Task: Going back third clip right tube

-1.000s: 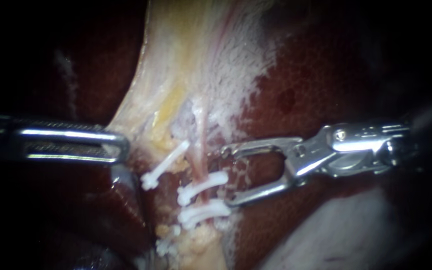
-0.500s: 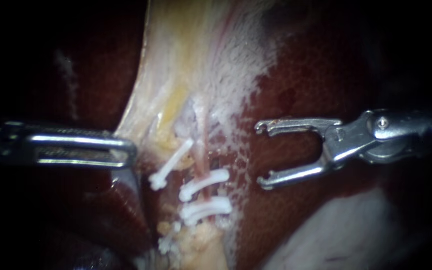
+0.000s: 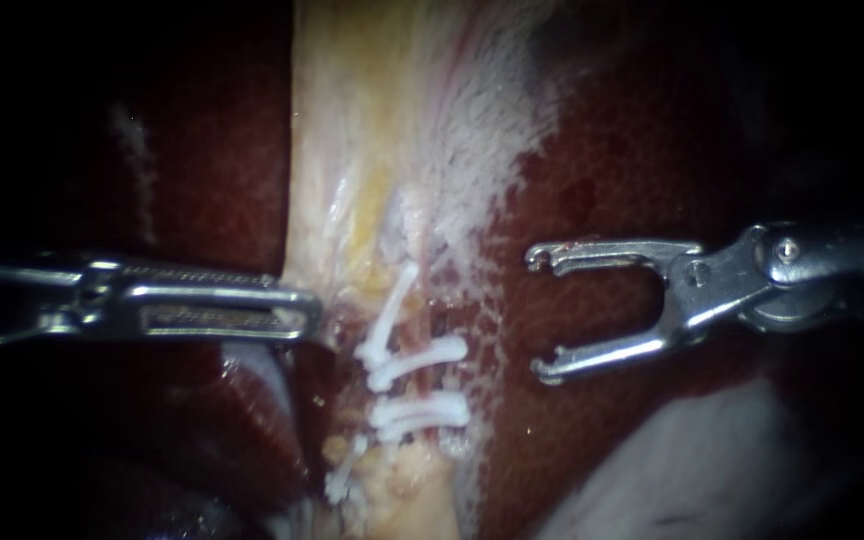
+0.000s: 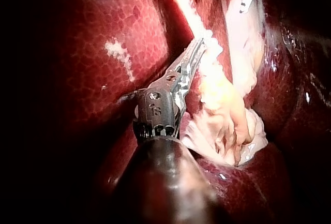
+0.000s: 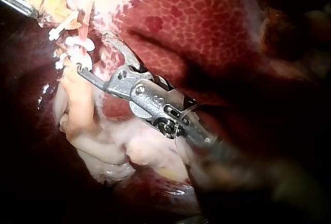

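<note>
Mottled red liver (image 3: pixel 632 180) flanks pale tissue (image 3: pixel 352 150), white clips (image 3: pixel 417 360).

Shaft of left instrument (image 3: pixel 302 312) cut off at edge; right instrument (image 3: pixel 544 315) shaft lost in darkness; lowest clip (image 3: pixel 344 478) blurred.

Dark red liver (image 3: pixel 632 140) bears pale tissue strip (image 3: pixel 352 130) with white clips (image 3: pixel 420 358).

The endoscope is looking close and nearly square onto the pale tissue (image 3: pixel 352 150) and liver (image 3: pixel 632 150). The left instrument (image 3: pixel 307 318) is entering from its left, the right instrument (image 3: pixel 537 315) from its right. Each wrist camera is looking forward along its own shaft from close behind. The right wrist view is sharing the clips (image 3: pixel 417 357) with the endoscope.
</note>
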Tool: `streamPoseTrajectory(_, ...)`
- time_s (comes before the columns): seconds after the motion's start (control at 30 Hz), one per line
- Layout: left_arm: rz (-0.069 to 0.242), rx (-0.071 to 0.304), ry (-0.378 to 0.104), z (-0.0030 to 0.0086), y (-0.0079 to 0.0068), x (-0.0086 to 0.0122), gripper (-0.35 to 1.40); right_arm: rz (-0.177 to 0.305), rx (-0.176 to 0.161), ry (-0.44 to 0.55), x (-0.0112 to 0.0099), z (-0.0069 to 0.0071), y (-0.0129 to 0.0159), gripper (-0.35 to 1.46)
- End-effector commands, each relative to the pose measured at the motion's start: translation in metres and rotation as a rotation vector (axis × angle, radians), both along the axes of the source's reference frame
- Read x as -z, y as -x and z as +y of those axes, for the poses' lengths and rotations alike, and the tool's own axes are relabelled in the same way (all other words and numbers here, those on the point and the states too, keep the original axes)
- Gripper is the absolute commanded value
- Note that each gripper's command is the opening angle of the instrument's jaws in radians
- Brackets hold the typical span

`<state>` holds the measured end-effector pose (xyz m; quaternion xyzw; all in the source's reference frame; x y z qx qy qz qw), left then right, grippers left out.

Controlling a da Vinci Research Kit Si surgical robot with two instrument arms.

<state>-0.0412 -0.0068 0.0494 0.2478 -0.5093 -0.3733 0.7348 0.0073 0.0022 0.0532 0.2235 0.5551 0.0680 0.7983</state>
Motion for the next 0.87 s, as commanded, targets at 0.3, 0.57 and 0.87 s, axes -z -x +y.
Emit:
streamPoseTrajectory(0.3, -0.004, -0.006, 0.0, -0.0001, 0.0001, -0.0001, -0.35, 0.0, 0.001, 0.0, 0.0, -0.0001, 0.0, 0.6)
streamPoseTrajectory(0.57, -0.004, -0.006, 0.0, -0.0001, 0.0001, -0.0001, -0.35, 0.0, 0.001, 0.0, 0.0, -0.0001, 0.0001, 0.6)
streamPoseTrajectory(0.87, -0.004, -0.006, 0.0, -0.0001, 0.0001, -0.0001, -0.35, 0.001, 0.002, 0.0, 0.0001, -0.0002, 0.0003, 0.6)
